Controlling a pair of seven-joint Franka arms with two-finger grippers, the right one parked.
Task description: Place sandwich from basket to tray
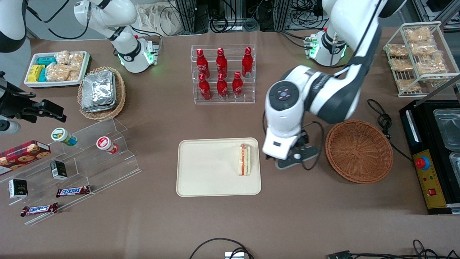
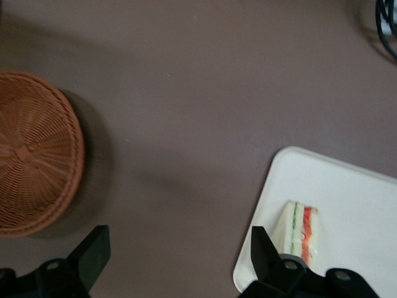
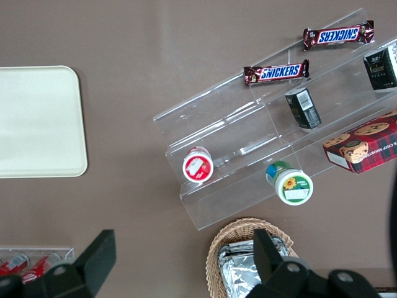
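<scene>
Nearest us, the flat cream-beige rectangular tray [image 1: 215, 169] already holds the small triangular sandwich [image 1: 245, 159] close to its rim, so we judge our empty, spread-jawed gripper [image 2: 177, 261], between it and the round reddish-brown wicker basket [image 1: 359, 151], could nudge it off.

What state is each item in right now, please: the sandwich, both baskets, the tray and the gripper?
Sandwich: lying on the tray, near its edge toward the working arm.
Reddish-brown basket: empty, upright on the table.
Tray: flat on the table, holding only the sandwich.
Gripper: open, holding nothing, above bare table between tray and reddish-brown basket.
Tan basket: filled with foil packs.
</scene>
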